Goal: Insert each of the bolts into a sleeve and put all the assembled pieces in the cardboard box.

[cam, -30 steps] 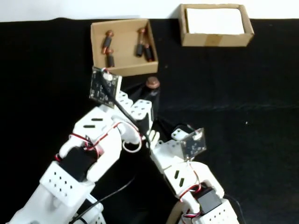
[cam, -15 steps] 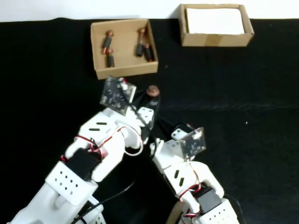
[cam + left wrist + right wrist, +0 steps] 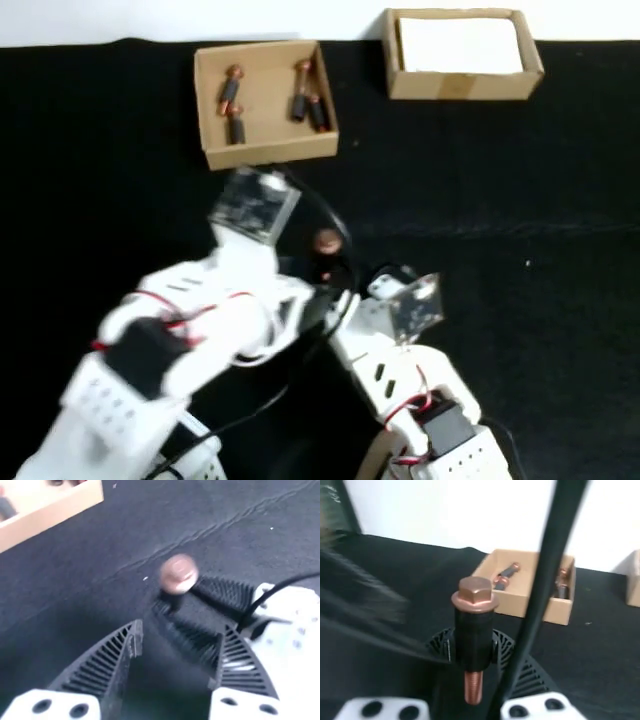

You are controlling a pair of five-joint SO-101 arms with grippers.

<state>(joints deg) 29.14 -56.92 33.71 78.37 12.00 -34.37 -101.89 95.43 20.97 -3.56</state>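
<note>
We see the right end effector [image 3: 472,652] clenched on a black cylindrical sleeve [image 3: 474,635], which stands upright with a copper hex-headed bolt [image 3: 474,594] through it, the threaded tip poking out beneath. The pair sits above the black cloth-covered bench [image 3: 520,250], near its middle and in front of the open brown cardboard box [image 3: 268,150]. The left end effector [image 3: 178,635] is released, its ribbed black fingers [image 3: 115,655] spread wide just beside the bolt head. Four assembled bolt-and-sleeve pieces [image 3: 231,92] lie in that box. A second cardboard box [image 3: 460,84] holding a white sheet [image 3: 460,45] stands a short way to its right at the bench's back edge.
</note>
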